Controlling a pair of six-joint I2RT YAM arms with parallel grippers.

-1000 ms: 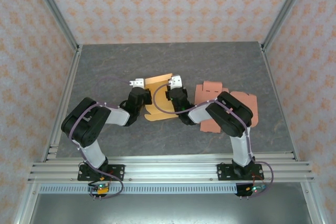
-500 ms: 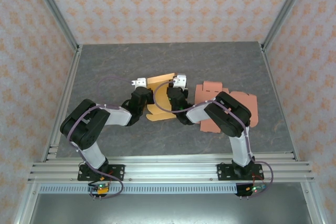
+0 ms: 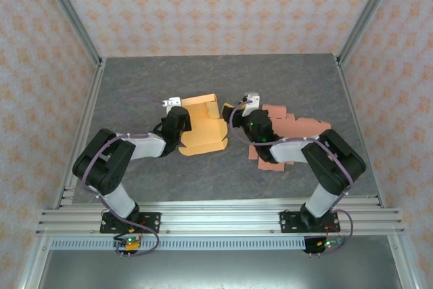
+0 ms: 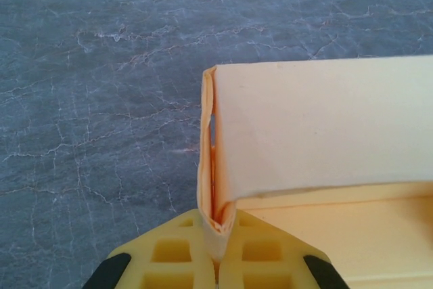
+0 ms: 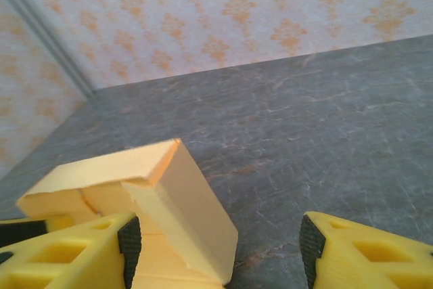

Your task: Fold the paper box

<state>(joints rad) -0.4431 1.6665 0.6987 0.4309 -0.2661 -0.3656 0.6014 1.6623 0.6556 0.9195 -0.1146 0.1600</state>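
I reckon the paper box (image 3: 201, 130) half folded: left gripper (image 4: 216, 235) pinched tight on a raised wall, right gripper (image 5: 216, 245) open, holding nothing, front flaps yet to raise

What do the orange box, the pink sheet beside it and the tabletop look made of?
Orange box: thin matte paperboard, seemingly; its pinched wall shows folded double layers. Pink sheet: likely the same card, flat, die-cut. Tabletop: dark grey, stone-patterned with pale veins; whether real stone or laminate is unclear.
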